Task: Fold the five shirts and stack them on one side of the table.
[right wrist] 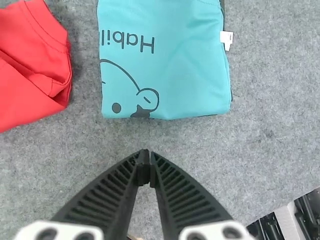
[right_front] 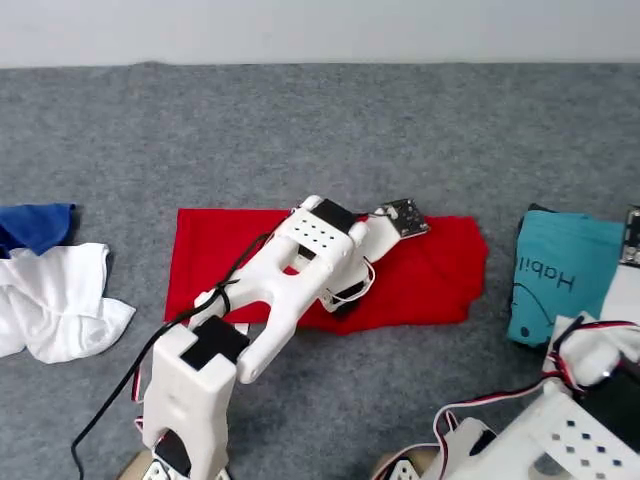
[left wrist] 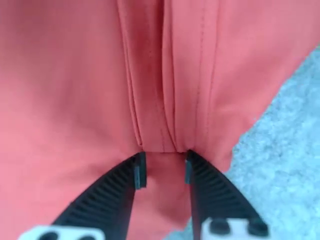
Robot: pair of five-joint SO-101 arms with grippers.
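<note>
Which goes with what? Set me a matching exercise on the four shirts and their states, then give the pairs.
1 red fabric shirt
2 teal fabric shirt with dark print
3 white fabric shirt
4 blue fabric shirt

A folded into a rectangle
B crumpled heap
C laid out wide mid-table, under an arm
D bunched at the high view's edge

Pairs: 1-C, 2-A, 3-B, 4-D

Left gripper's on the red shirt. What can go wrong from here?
The left gripper has just a narrow ridge of the red shirt between its still-open fingers; it may slip free or bunch when pulled. The folded teal shirt lies close beside it, so dragging red cloth that way might disturb it.
</note>
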